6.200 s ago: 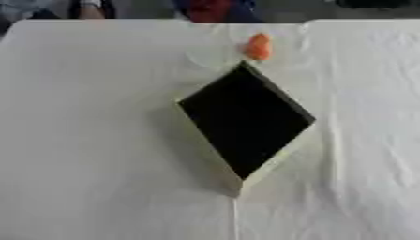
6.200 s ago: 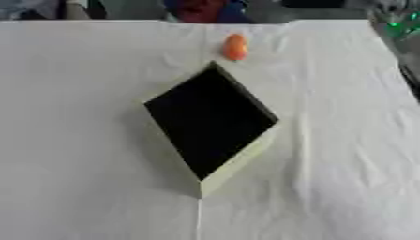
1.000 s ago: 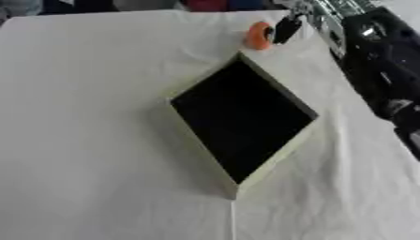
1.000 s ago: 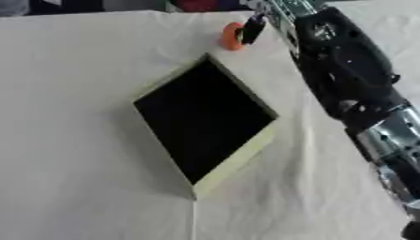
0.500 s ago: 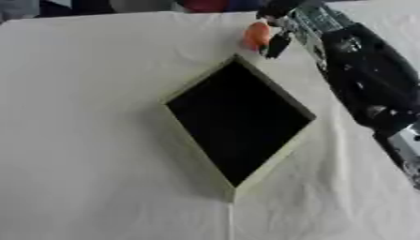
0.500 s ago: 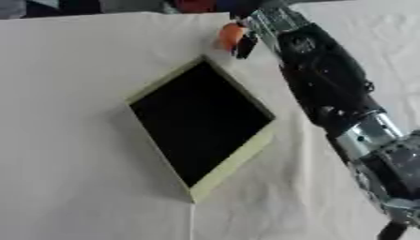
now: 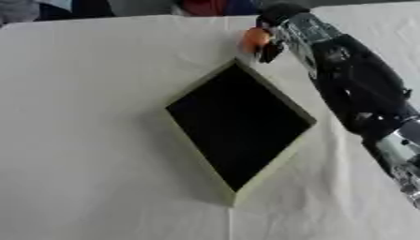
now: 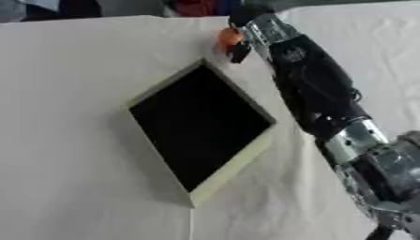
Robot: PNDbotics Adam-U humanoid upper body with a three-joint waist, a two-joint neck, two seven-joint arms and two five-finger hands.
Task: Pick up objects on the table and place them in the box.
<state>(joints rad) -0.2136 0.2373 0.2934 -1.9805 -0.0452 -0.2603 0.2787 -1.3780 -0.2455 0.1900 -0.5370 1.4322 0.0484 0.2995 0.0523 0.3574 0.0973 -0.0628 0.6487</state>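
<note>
Near the far edge of the table (image 7: 82,140), the right hand (image 7: 275,33) reaches in beside a small orange thing (image 7: 254,37). Its fingers seem to touch the thing, but whether they grip it cannot be told. The box (image 7: 238,126) sits in the middle, open and dark inside, one corner pointing at the orange thing.
</note>
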